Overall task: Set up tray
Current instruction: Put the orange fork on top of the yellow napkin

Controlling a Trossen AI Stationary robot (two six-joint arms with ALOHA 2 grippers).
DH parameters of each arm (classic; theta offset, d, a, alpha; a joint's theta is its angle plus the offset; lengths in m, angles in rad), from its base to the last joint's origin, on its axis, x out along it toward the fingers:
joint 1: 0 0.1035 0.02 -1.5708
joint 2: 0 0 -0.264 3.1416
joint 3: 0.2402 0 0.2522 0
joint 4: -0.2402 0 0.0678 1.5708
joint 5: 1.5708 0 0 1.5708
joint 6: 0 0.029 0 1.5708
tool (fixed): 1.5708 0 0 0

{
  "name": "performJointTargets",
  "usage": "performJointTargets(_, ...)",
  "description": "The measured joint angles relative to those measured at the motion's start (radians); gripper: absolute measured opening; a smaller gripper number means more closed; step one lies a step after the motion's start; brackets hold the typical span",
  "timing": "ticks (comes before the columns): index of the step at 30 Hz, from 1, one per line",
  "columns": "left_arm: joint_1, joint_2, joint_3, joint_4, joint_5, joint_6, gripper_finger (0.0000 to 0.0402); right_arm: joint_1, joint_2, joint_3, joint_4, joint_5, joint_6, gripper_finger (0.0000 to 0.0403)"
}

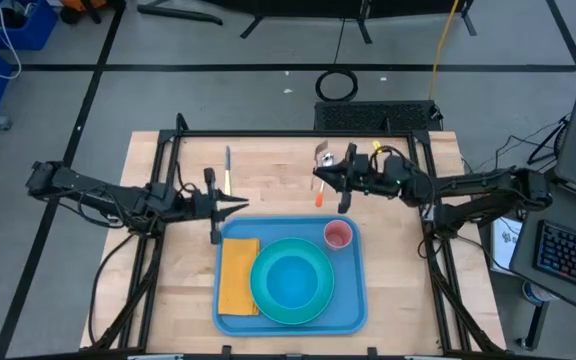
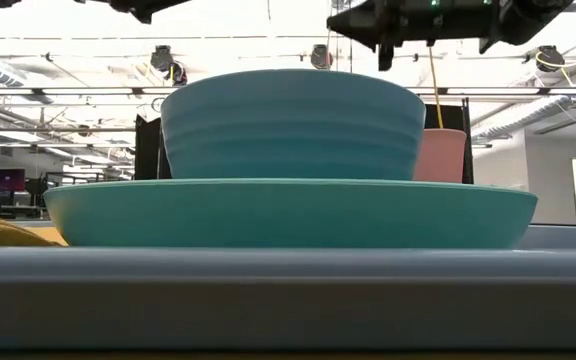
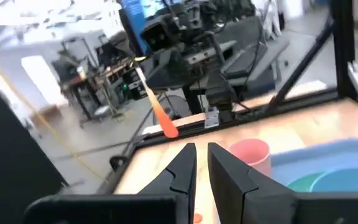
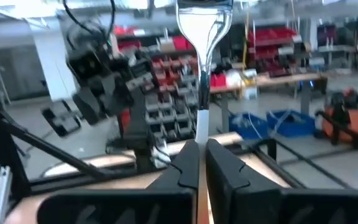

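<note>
Light-blue tray (image 1: 290,318) sits on the near half of the desk (image 1: 398,290), between the two arms.

Right tool (image 1: 320,176) is raised above the desk behind the tray, near the pink cup (image 1: 338,235). It is clenched on a spoon (image 4: 202,68): the right wrist view shows the shiny bowl standing up past the fingertips, with an orange handle below. Left tool (image 1: 238,206) hovers just off the tray's far left corner; its fingers (image 3: 182,171) stand nearly together, a slim gap between them, and I see nothing held.

Risks as I judge them:
- The spoon is pinched on a thin handle, well out from the fingers. Any quick swing could rotate it in the grip or drop it outside the tray.
- Free room on the tray is scarce. A careless lowering could knock the cup over or clip the plate rim.
- The two tools are close together over the tray's far edge; moving both at once invites a collision.

Containers:
- Tray holds a folded yellow napkin (image 1: 238,276) on its left side, a turquoise plate (image 1: 313,308) at centre and the pink cup in the far right corner.
- A blue bowl (image 1: 292,280) stands on the plate; it looks empty from above.
- Cup contents: none visible.

Another utensil (image 1: 227,170) lies on the desk beyond the left tool.
</note>
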Motion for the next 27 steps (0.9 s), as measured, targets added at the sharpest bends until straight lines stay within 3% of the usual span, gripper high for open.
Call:
performJointTargets(6, -0.01, 0.081, 0.0, 0.015, -0.09, 0.237, 0.0047, 0.05, 0.011, -0.051, 0.171, 0.065, -0.039, 0.0)
performJointTargets(11, -0.021, 0.19, 0.0, 0.17, -0.144, 0.357, 0.0047, 0.088, 0.055, -0.053, 0.283, 0.083, -0.096, 0.0)
performJointTargets(18, -0.037, 0.378, 0.0, 0.522, -0.429, 0.445, 0.0047, 0.134, 0.145, -0.053, 0.467, 0.082, -0.181, 0.0)
performJointTargets(21, -0.039, 0.443, 0.0, 0.602, -0.449, 0.488, 0.0047, 0.149, 0.175, -0.053, 0.506, 0.078, -0.191, 0.0)
performJointTargets(27, -0.04, 0.523, 0.0, 0.706, -0.381, 0.578, 0.0047, 0.182, 0.212, -0.053, 0.553, 0.076, -0.211, 0.0)
